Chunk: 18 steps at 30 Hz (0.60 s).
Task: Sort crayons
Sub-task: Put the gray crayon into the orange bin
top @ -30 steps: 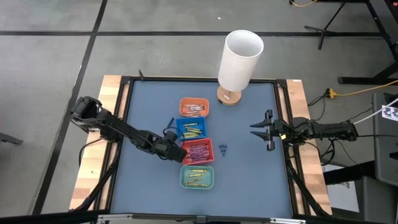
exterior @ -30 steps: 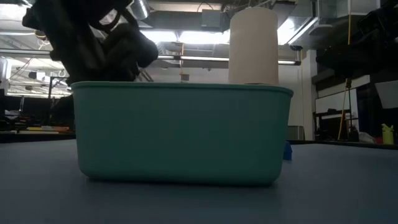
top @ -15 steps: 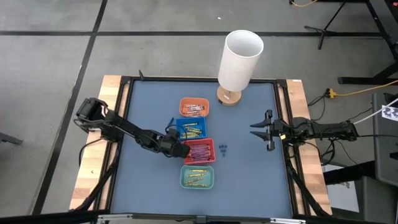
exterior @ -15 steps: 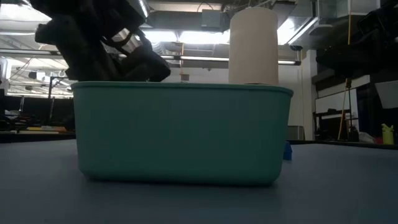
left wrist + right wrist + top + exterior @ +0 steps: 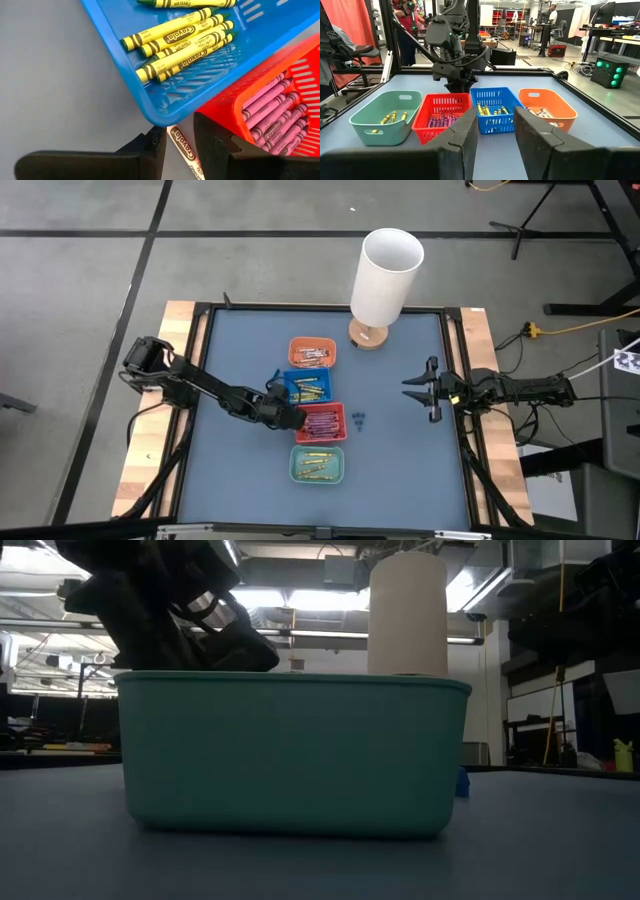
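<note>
Grey concrete floor surrounds your blue-grey table (image 5: 240,340), which has a dark frame and pale wooden side rails. Four small trays stand in a row down its middle: an orange tray (image 5: 312,352) farthest from you, then a blue tray (image 5: 308,387), a red tray (image 5: 320,423) and a teal tray (image 5: 317,465) nearest the front edge. A tall white cylinder (image 5: 387,276) stands on a round wooden base near the far edge. A few small blue bits (image 5: 359,419) lie on the bare table just right of the red tray.

Your crayons (image 5: 175,44) are in the trays: yellow ones in the blue tray, purple ones (image 5: 272,112) in the red tray, yellow ones (image 5: 390,118) in the teal tray, and mixed ones in the orange tray.

Your left gripper (image 5: 179,145) sits low at the left side of the blue and red trays, its fingers narrowly parted around a single crayon with a white wrapper (image 5: 184,150). Your right gripper (image 5: 424,389) hovers at the table's right side, well apart from the trays, fingers parted and holding nothing.

Beyond the table, the right wrist view shows a workshop with desks, equipment and a red curtain.
</note>
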Each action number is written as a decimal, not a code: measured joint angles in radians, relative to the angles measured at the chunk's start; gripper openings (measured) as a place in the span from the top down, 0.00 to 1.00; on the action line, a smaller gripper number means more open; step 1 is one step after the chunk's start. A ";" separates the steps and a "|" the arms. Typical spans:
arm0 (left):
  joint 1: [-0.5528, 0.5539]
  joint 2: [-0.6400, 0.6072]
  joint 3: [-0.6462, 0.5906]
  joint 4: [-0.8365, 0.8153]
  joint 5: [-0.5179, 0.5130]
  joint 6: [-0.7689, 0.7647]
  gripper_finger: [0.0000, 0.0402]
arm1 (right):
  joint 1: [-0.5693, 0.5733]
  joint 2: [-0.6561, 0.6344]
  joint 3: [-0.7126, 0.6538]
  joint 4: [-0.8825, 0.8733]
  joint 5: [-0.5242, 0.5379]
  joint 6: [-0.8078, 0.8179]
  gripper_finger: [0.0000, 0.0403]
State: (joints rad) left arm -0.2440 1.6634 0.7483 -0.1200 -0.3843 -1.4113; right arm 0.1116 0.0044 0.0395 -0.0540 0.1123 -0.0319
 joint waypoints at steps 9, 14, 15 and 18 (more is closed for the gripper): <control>0.002 0.039 0.001 0.004 -0.002 -0.031 0.79 | 0.000 0.000 0.000 0.000 0.000 0.000 0.69; 0.001 0.063 0.005 0.009 -0.007 -0.052 0.79 | -0.001 0.000 0.000 0.000 0.000 0.000 0.69; 0.001 0.063 0.005 0.008 -0.006 -0.052 0.79 | -0.001 0.000 0.000 0.000 0.000 0.000 0.69; 0.001 0.064 0.005 0.004 -0.001 -0.052 0.79 | -0.001 0.000 0.000 0.000 0.000 0.000 0.69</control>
State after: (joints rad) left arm -0.2426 1.7276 0.7528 -0.1156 -0.3857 -1.4636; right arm 0.1108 0.0043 0.0395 -0.0540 0.1123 -0.0317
